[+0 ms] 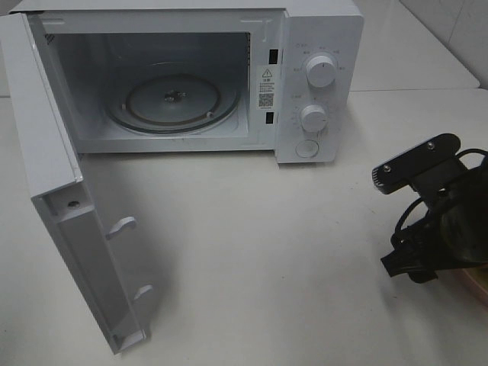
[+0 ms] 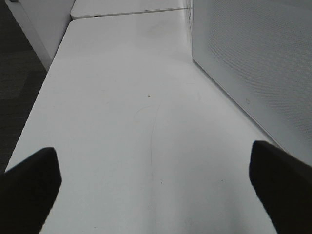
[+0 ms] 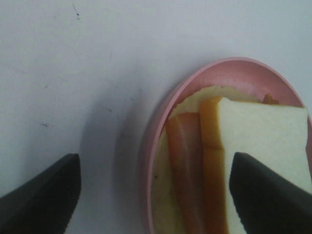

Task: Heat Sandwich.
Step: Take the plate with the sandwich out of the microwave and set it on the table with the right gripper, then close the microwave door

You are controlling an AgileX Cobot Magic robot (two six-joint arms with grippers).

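One microwave (image 1: 191,76); one sandwich (image 3: 229,161); one plate (image 3: 195,80)

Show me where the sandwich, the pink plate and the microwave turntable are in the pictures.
sandwich (image 3: 263,141): right wrist view, on the top bread slice.
pink plate (image 3: 234,73): right wrist view, on its bare inner rim.
microwave turntable (image 1: 149,103): exterior high view, on the glass left of its hub.
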